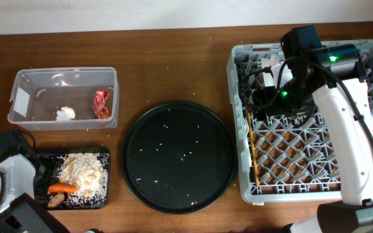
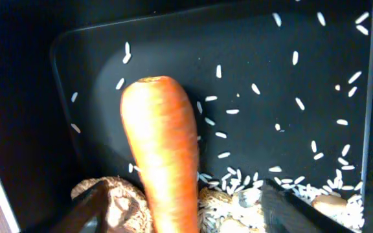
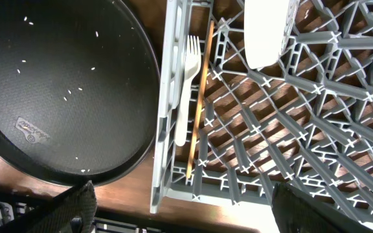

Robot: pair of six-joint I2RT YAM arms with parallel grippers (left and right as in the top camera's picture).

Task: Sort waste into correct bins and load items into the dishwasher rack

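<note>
My left hand (image 2: 186, 202) and right hand (image 3: 186, 204) are spread; carrot (image 2: 164, 168) lies in shallow tray (image 2: 251, 48) left of round tray (image 1: 173, 139); task looks nearly done.

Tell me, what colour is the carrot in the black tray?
Orange. The carrot shows best in the left wrist view.

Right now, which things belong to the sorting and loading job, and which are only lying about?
Job: carrot, red wrapper, tissue wad, clear tub, shallow black tray, grey rack, fork, chopsticks, round black tray.
Lying about: wooden table.
</note>
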